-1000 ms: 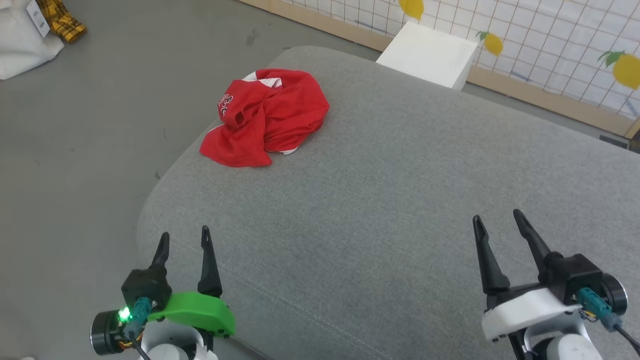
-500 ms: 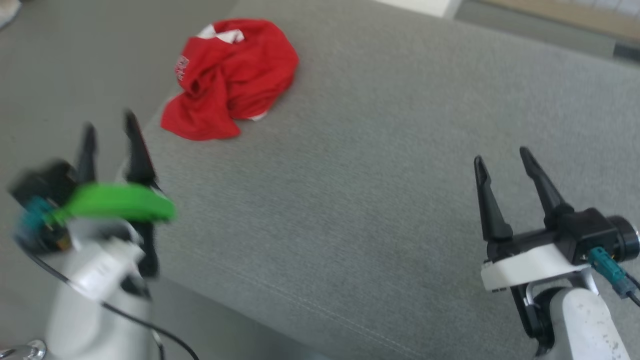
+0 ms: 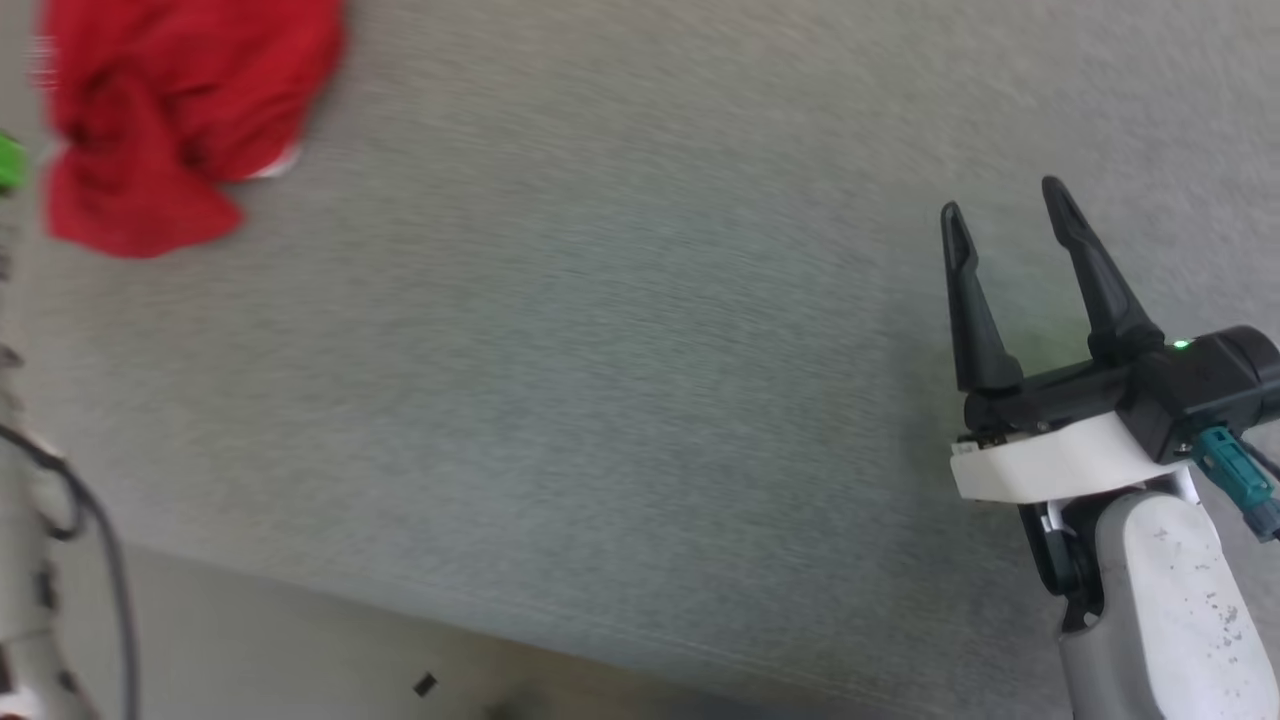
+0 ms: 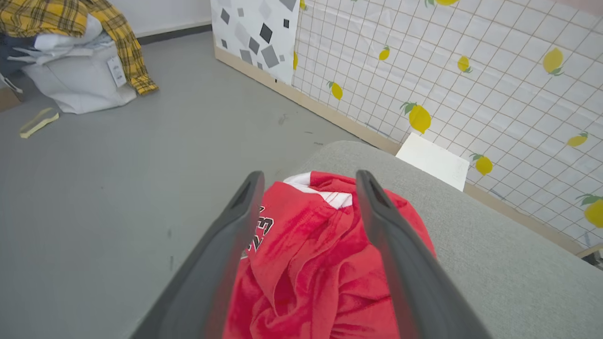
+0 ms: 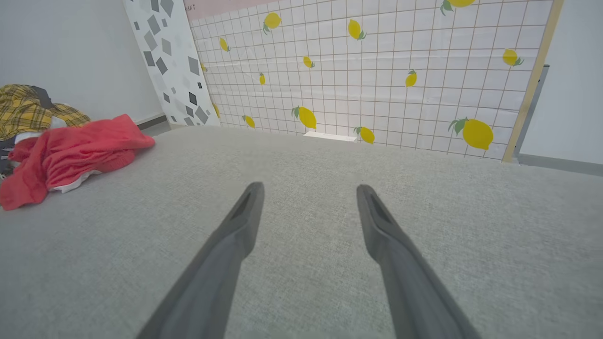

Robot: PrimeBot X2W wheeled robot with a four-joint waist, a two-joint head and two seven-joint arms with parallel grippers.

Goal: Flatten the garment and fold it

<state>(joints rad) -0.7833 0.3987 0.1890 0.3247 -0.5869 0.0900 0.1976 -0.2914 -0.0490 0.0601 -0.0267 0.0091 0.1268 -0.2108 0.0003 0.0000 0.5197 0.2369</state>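
R. gripper (image 3: 1003, 198): two black tapered fingers (image 3: 975, 310), black housing (image 3: 1200, 385) w/ green LED (image 3: 1181, 346), white mount (image 3: 1050, 465), teal connector (image 3: 1235, 480) fitted. Forearm (image 3: 1170, 610) pale grey, speckled. L. arm (image 3: 18, 620): black cable (image 3: 110, 570) attached.

Left gripper (image 4: 309, 173) spread wide; right gripper (image 3: 1001, 195) likewise.

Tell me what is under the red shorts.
The red shorts lie crumpled on the grey cushion, near its rounded corner. Grey fabric shows beside them. The patch directly beneath, and the shorts' own lower folds, are covered and cannot be seen.
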